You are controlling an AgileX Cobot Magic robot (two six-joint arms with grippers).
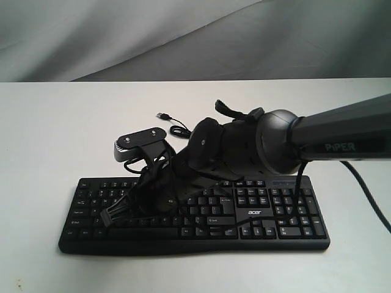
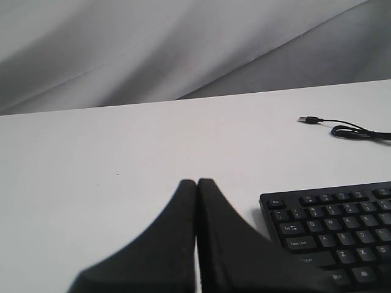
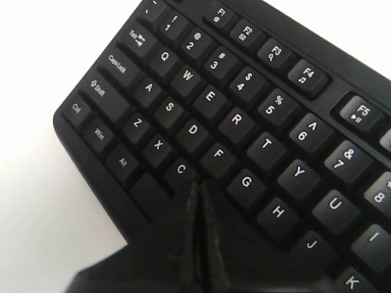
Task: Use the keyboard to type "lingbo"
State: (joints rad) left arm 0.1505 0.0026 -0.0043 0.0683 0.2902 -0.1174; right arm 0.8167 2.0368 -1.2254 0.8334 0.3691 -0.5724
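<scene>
- The keyboard [image 1: 275,220] lies flat on the white table [image 1: 49,134], toward 6 o'clock in the exterior view. Its cable [image 1: 177,128] trails off at 12 o'clock.
- The right gripper [image 3: 198,188] has its jaws pressed together and holds nothing. Its tip is at 6 o'clock of F and G, about where V lies. Whether it is touching a key cannot be told.
- For "g" or "b", the tip likely needs centring on one keycap before a straight, short press, since straddling two caps risks a stray letter.
- The left gripper [image 2: 197,183], also closed and empty, hovers over bare table off the keyboard's 10 o'clock corner, clear of the keys.
</scene>
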